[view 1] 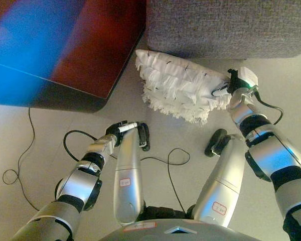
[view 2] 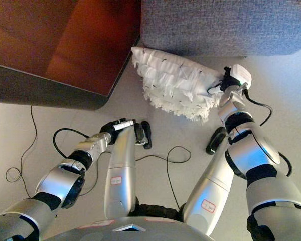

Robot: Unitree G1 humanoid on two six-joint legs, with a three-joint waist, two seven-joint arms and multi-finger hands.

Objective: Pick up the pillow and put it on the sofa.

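Observation:
A white fringed pillow lies on the pale floor, its far edge against the base of the grey sofa. My right hand is at the pillow's right end and touches its edge; its fingers are spread open. My left hand hangs low at the lower left, well short of the pillow, open and empty. The pillow also shows in the right eye view.
A dark red-brown table stands at the upper left, its corner close to the pillow's left end. The sofa's base fills the top right. Bare floor lies to the right of the pillow.

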